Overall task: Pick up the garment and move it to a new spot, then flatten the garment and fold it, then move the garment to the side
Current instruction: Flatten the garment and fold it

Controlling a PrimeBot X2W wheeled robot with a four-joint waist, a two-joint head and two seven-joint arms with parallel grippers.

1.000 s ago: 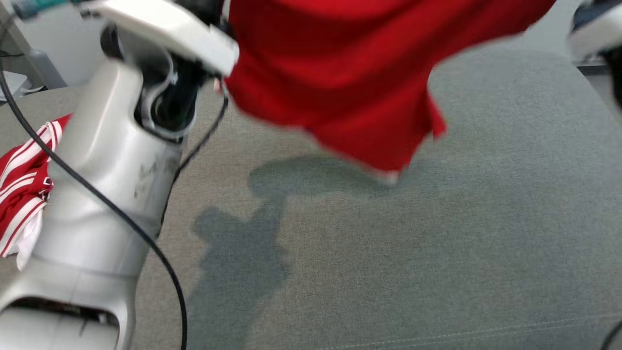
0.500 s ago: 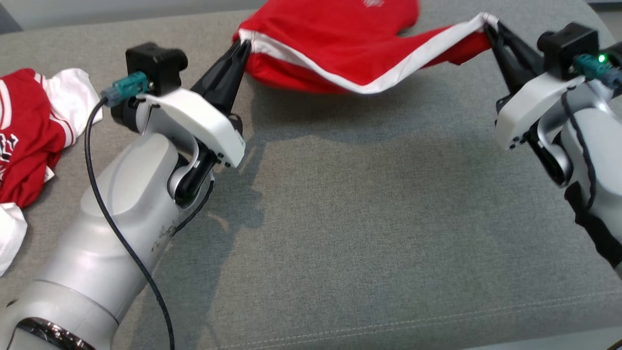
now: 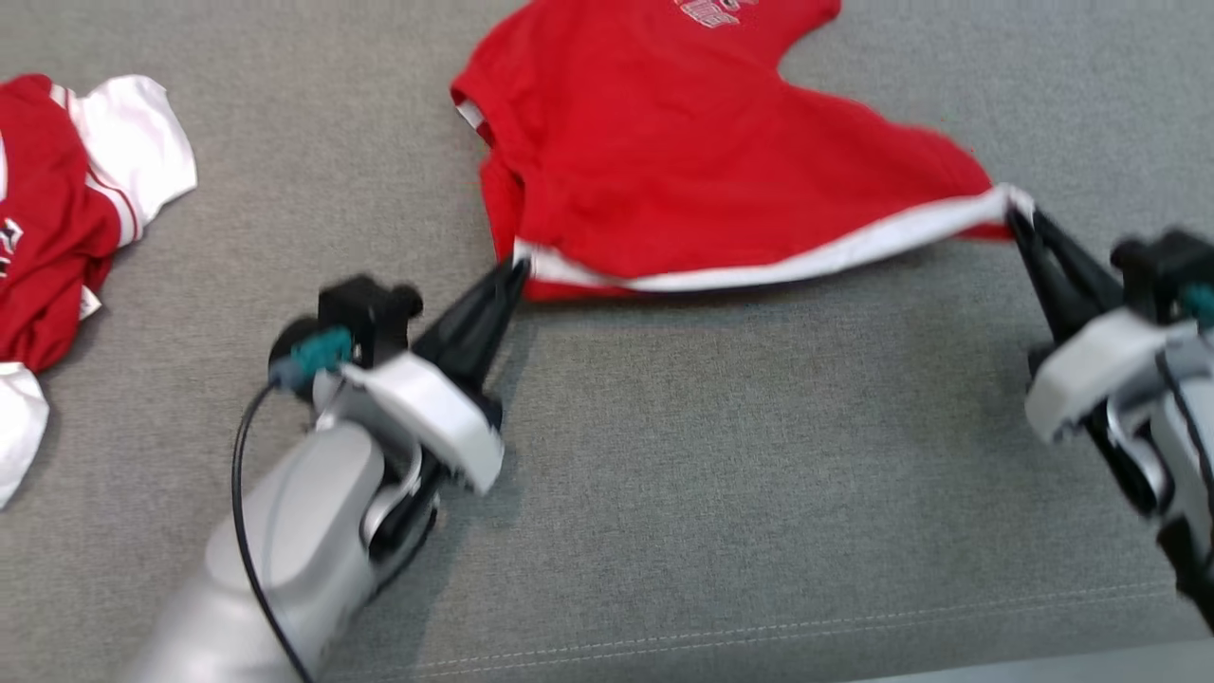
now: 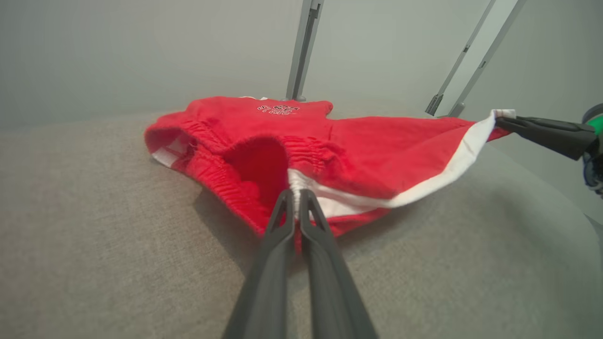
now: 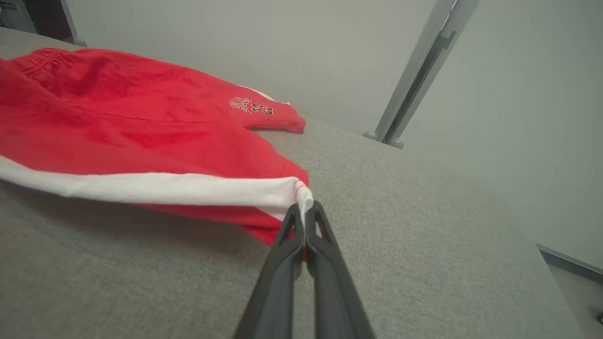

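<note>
The garment point(image 3: 683, 180) is a pair of red shorts with a white side stripe and a small printed logo, lying mostly on the grey cushion at the top middle of the head view. My left gripper point(image 3: 517, 270) is shut on the near left corner of the stripe, by the elastic waistband point(image 4: 301, 146). My right gripper point(image 3: 1017, 213) is shut on the stripe's other end point(image 5: 301, 193). The white stripe point(image 3: 806, 261) sags between the two grippers, slightly raised off the cushion. In the left wrist view the right gripper point(image 4: 499, 121) shows at the right, pinching the corner.
A second red and white garment point(image 3: 66, 218) lies crumpled at the far left of the grey cushion point(image 3: 759, 493). Metal frame legs point(image 4: 301, 47) stand behind the cushion against a pale wall. The cushion's front seam point(image 3: 759, 631) runs near the bottom edge.
The garment was hanging in the air a second ago; it has been lowered and drawn toward me, and now lies spread on the cushion with the stripe edge still sagging between the grippers. Both grips held.
</note>
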